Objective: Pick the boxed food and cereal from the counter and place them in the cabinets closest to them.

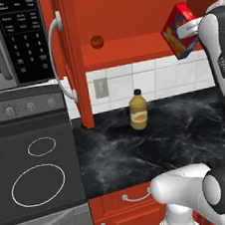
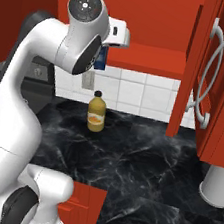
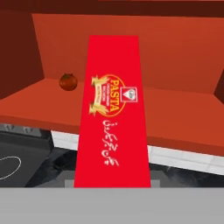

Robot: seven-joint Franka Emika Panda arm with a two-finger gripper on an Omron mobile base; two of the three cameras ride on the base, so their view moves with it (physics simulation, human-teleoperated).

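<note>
The boxed food (image 3: 113, 109) is a red pasta box with a gold label. My gripper (image 1: 188, 28) is shut on it and holds it up, tilted, in front of the open red cabinet (image 1: 126, 50). In the hand view the box stands lengthwise before the cabinet's shelf (image 3: 175, 122), with its lower end hidden by my gripper. In the left base view the box (image 1: 178, 29) hangs at the shelf's front edge, well above the black marbled counter (image 1: 186, 125). The cereal is out of view.
A tomato (image 1: 96, 41) lies on the cabinet shelf to the left. An orange-filled bottle (image 1: 138, 110) stands on the counter near the tiled wall. Open cabinet doors (image 1: 72, 59) (image 2: 200, 71) flank the opening. The stovetop (image 1: 32, 170) and a microwave (image 1: 4, 38) are at left.
</note>
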